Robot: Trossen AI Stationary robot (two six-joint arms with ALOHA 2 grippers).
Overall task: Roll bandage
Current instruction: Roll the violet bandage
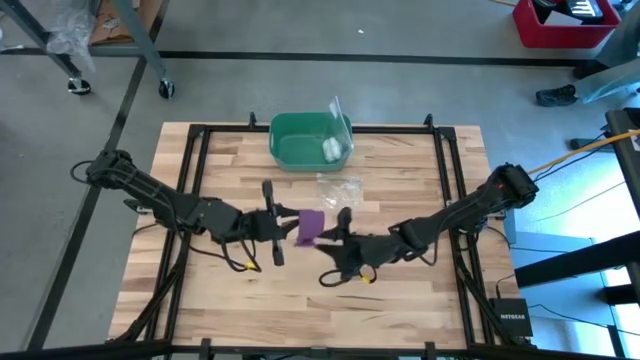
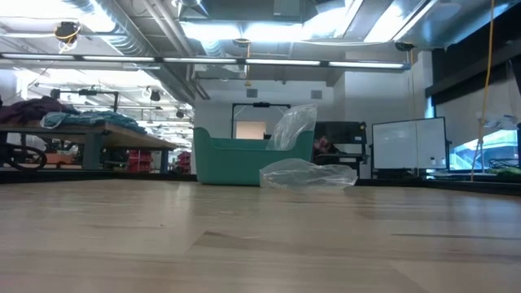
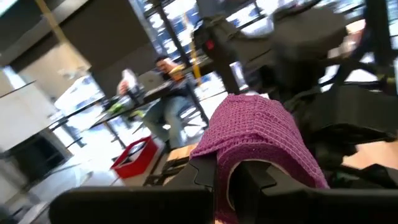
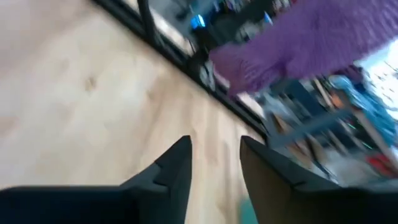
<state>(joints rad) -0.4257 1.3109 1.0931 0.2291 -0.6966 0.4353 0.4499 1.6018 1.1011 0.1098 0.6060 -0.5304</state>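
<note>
Near the middle of the slatted wooden worktop [image 1: 400, 300], the left hand [image 1: 288, 226] is clamped on the purple bandage [image 1: 311, 226], a soft knitted strip draped over its dark fingers. Just beside the bandage, the right hand [image 1: 335, 237] has its fingers parted, holding nothing. Beyond the bandage lie crinkled clear plastic [image 1: 340, 187] and a green bin [image 1: 310, 140].
</note>
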